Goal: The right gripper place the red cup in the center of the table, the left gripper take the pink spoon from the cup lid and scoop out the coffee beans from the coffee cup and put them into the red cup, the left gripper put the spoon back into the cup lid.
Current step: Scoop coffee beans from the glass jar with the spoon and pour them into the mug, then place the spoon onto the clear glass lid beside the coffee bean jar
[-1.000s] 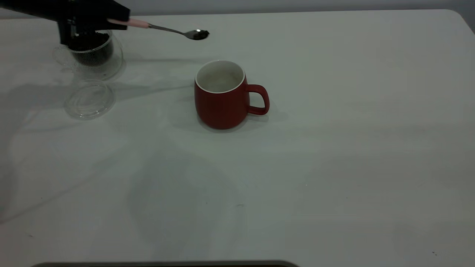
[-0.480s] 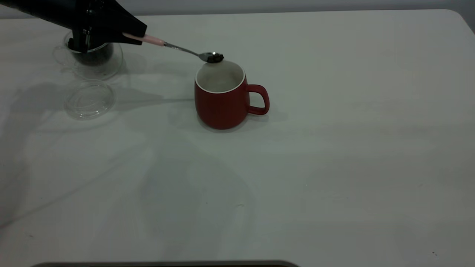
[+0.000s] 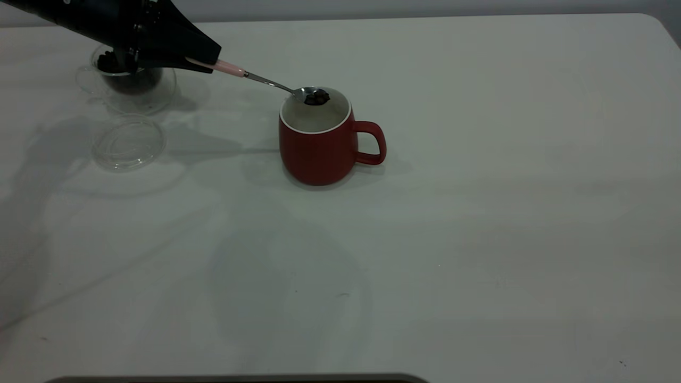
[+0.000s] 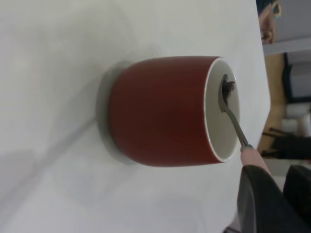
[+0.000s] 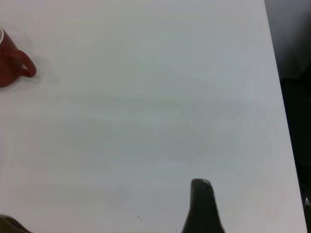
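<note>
The red cup (image 3: 319,151) stands upright near the middle of the table (image 3: 479,213), handle to the right. My left gripper (image 3: 205,56) is shut on the pale handle of the pink spoon (image 3: 266,82). The spoon's bowl hovers just over the cup's mouth with a few coffee beans (image 3: 317,97) on it. In the left wrist view the spoon (image 4: 233,119) reaches across the red cup (image 4: 160,111) from the left gripper (image 4: 277,194). The coffee cup (image 3: 133,90) with beans sits behind that gripper, partly hidden. The cup lid (image 3: 127,142) lies bare in front of it. My right gripper (image 5: 107,213) is open, off to the right.
The table's right edge (image 5: 277,97) runs close to the right gripper, with dark floor beyond. In the right wrist view, the red cup (image 5: 9,63) shows far away from that gripper. A dark strip (image 3: 239,379) lines the near table edge.
My left gripper carried the loaded spoon right and down, from above the far table to just over the red cup's mouth. The cups and the lid stayed put.
</note>
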You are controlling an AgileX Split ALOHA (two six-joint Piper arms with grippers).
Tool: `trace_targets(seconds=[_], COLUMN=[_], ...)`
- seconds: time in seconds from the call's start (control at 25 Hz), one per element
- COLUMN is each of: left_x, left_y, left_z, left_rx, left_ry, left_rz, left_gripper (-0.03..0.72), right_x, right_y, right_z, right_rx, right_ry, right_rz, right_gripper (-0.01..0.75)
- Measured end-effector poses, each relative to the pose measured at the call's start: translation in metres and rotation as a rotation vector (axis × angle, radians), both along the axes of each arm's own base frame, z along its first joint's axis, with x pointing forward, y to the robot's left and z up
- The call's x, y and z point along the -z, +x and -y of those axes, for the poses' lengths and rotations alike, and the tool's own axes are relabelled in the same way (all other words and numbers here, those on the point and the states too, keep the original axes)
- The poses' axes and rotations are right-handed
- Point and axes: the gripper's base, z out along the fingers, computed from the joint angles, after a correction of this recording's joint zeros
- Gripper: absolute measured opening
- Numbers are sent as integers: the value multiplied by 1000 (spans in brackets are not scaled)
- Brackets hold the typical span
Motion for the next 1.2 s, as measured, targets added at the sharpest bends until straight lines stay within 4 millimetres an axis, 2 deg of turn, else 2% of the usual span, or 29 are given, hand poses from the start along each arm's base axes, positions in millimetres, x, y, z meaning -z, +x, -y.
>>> trace_targets(seconds=[0.24, 0.56, 0.72, 0.84, 0.96, 1.2], left_x=[0, -1, -2, -3, -17, -67], left_y=[0, -1, 0, 0, 0, -9], left_z=[1, 16, 18, 18, 13, -14], left_rx=[116, 287, 287, 257, 228, 163], left_ry=[-4, -26, -38, -36, 13, 138], left_rz=[199, 469, 496, 444, 367, 282], left_gripper=[126, 126, 126, 126, 126, 126], right_x=[0, 0, 0, 0, 0, 0], right_y=[0, 0, 0, 0, 0, 0], right_z=[0, 0, 0, 0, 0, 0], right_rx=[0, 0, 0, 0, 0, 0], right_ry=[0, 0, 0, 0, 0, 0], right_rz=[0, 0, 0, 0, 0, 0], right_gripper=[590, 590, 590, 590, 590, 590])
